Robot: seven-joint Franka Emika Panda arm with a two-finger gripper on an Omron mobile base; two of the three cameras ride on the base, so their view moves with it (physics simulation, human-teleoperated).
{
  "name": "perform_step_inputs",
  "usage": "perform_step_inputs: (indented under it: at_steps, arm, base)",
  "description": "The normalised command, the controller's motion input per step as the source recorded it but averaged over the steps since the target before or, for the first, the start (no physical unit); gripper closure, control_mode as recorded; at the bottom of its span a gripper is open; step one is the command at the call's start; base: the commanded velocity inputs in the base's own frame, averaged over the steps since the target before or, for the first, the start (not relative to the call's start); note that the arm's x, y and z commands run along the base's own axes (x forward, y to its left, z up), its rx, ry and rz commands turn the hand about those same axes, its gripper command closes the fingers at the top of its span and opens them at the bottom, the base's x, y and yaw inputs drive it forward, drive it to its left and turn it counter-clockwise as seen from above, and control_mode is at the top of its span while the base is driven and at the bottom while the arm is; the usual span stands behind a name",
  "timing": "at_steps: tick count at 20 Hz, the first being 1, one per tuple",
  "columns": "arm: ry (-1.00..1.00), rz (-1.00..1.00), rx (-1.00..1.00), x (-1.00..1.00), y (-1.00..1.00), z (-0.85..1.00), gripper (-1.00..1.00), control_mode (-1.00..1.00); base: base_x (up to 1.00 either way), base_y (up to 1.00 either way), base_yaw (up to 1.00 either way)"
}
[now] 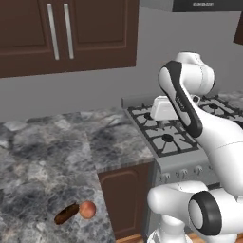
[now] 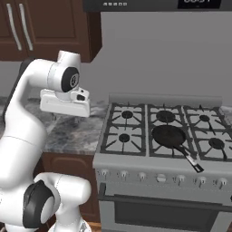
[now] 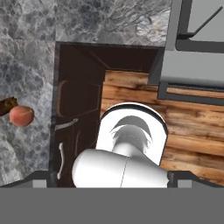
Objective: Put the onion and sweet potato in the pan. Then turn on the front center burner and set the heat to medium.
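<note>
Two task items lie on the granite counter (image 1: pixel 42 156), near its front edge: we see the onion (image 1: pixel 87 209) touching the right end of the sweet potato (image 1: pixel 66 214), which lies at a slant to its left. In the hand view the onion (image 3: pixel 21 116) sits at the left edge with just the potato's tip (image 3: pixel 6 105) visible beside it. The pan (image 2: pixel 168 135) rests on the front center burner of the steel range (image 2: pixel 158 170), with its handle (image 2: pixel 189 158) pointing out toward the front right, over the knob row (image 2: pixel 161 178). We see nothing in the pan. The arm is folded high, hand (image 2: pixel 63 105) over the floor in front of the counter and range, well apart from both vegetables and the pan. We cannot tell whether the fingers are apart or together. Dark wood cabinets (image 1: pixel 61 33) hang above the counter.
</note>
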Motion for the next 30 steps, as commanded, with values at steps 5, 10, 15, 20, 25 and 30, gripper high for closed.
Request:
perform_step_inputs:
  at_steps: [5, 10, 15, 20, 25, 30]
  arm:
    - [0.00, 0.00, 0.00, 0.00, 0.00, 0.00, -1.00, 1.00]
    - [0.00, 0.00, 0.00, 0.00, 0.00, 0.00, -1.00, 1.00]
    - [0.00, 0.00, 0.00, 0.00, 0.00, 0.00, -1.00, 1.00]
    - [0.00, 0.00, 0.00, 0.00, 0.08, 0.00, -1.00, -1.00]
    - [0.14, 0.00, -0.05, 0.00, 1.00, -0.08, -1.00, -1.00]
    - [-0.01, -0.09, -0.06, -0.25, 0.40, -0.42, -1.00, -1.00]
  base:
    - [0.00, 0.00, 0.00]
    - [0.00, 0.00, 0.00]
    - [0.00, 0.00, 0.00]
    - [0.00, 0.00, 0.00]
    - [0.00, 0.00, 0.00]
    - [0.00, 0.00, 0.00]
